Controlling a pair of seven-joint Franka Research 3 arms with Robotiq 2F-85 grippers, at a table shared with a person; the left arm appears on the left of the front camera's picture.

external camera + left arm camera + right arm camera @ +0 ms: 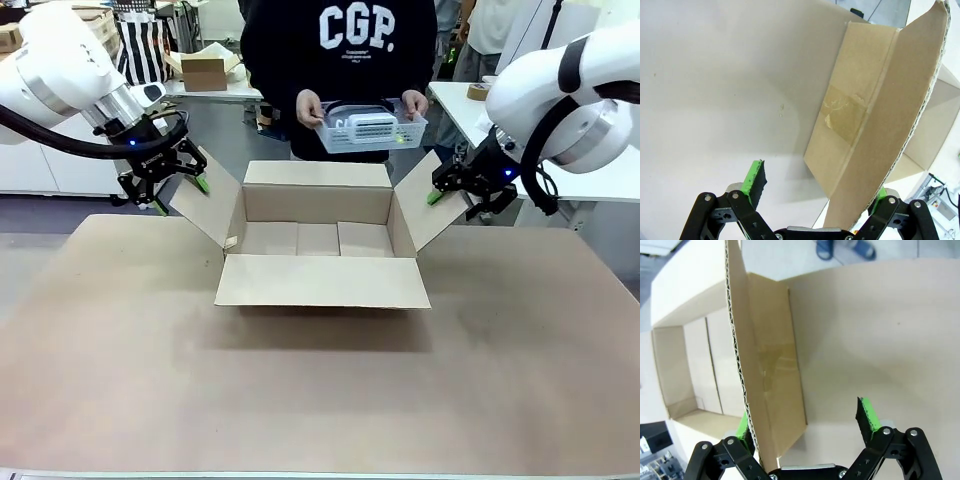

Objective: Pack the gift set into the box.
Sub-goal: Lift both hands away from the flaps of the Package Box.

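Box point(318, 205): open at the middle of the desk point(320, 400), all four flaps turned out, inside bare, mouth upward and ready for loading.
Left claw point(182, 195): spread wide, straddling the edge of the left flap point(208, 205). One green pad well clear of the cardboard, the other tucked behind it, contact too close to call. Not pinching.
Right claw point(452, 200): spread as well, around the edge of the right flap point(425, 205). Cardboard close by one finger, the other pad well apart. Nothing gripped.
Reason for the pose: probably to hold both side flaps tilted outward and stop them folding back over the mouth during loading.
Gift set point(372, 125): not yet in the box. Held level above and beyond the far flap point(318, 173) by the person's hands point(310, 108), one at each end, in what looks like a clear tray.
Stage: box readied, packing itself not done.
Next move, by judgement: over the far flap to above the mouth, then down and flat onto the floor of the box.
Risk: a side flap springing inward, with neither claw clamped on it.
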